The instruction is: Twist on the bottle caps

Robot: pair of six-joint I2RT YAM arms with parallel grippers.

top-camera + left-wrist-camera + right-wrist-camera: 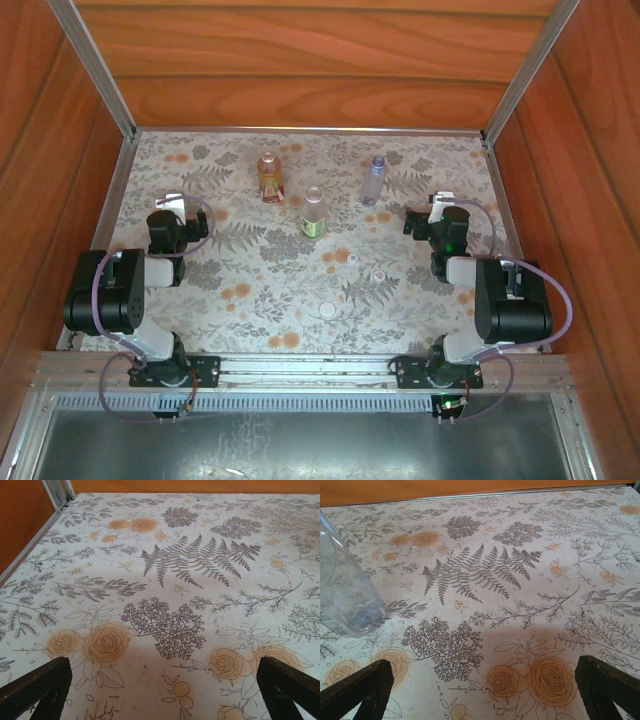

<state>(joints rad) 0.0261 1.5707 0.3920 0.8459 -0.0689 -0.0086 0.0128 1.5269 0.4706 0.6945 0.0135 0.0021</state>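
The left tool (pixel 162 662) is seen released: its two dark fingers (pixel 37 690) are spread wide above the flower-printed tabletop (pixel 200 300), and nothing is held between them. Toward the back of the tabletop, left of centre, the amber bottle (pixel 270 177) with the red-yellow label is stood upright. Just to its right and nearer the arms, the green-label bottle (pixel 314 212) is also stood upright. Three white bottle caps are laid flat on the tabletop in front of the bottles, apart from one another and from every bottle: the wider cap (pixel 328 311) nearest the arms, a small cap (pixel 353 259) beyond it, and another small cap (pixel 380 274) to the right. The bluish plain bottle (pixel 375 180) is stood upright right of centre; in the right wrist view it is seen at the left edge. The right tool (pixel 483 662) is likewise released, its fingers (pixel 605 685) held wide over bare tabletop.
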